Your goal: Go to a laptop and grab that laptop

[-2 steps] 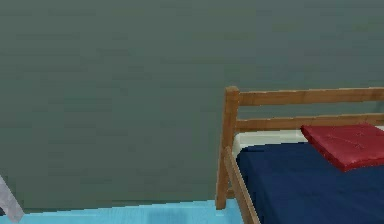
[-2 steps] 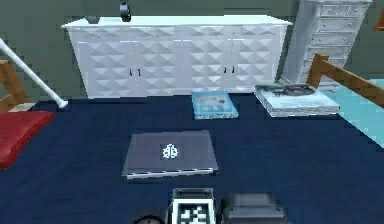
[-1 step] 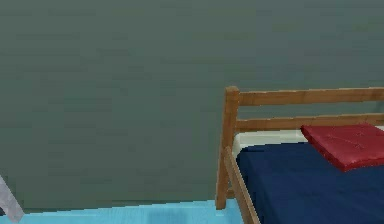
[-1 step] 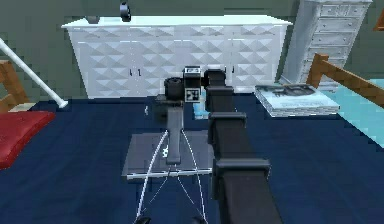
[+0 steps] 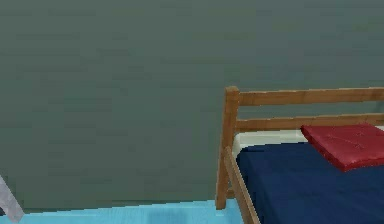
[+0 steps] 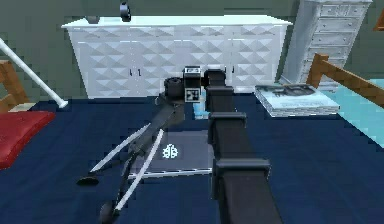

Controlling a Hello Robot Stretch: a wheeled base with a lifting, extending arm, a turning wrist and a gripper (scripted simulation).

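A flat grey laptop (image 6: pixel 178 156) with a pale emblem on its lid lies on the dark blue bedcover (image 6: pixel 300 150) in the arm side view. The dark arm bar (image 6: pixel 235 150) rises from the bottom edge beside it. The gripper (image 6: pixel 97 197) hangs off the arm's far end, and its thin fingers (image 6: pixel 120 155) slant down to the left across the laptop's near corner. With the laptop and the bedcover behind the fingers, I can see that the gripper holds nothing.
A long white dresser (image 6: pixel 170 55) stands along the wall beyond the bed, and a tall white drawer unit (image 6: pixel 335 40) at the right. A flat pale thing (image 6: pixel 290 98) lies on the cover's far right. The wooden bed frame (image 5: pixel 232 140), red pillow (image 5: pixel 345 143) and wall are ahead.
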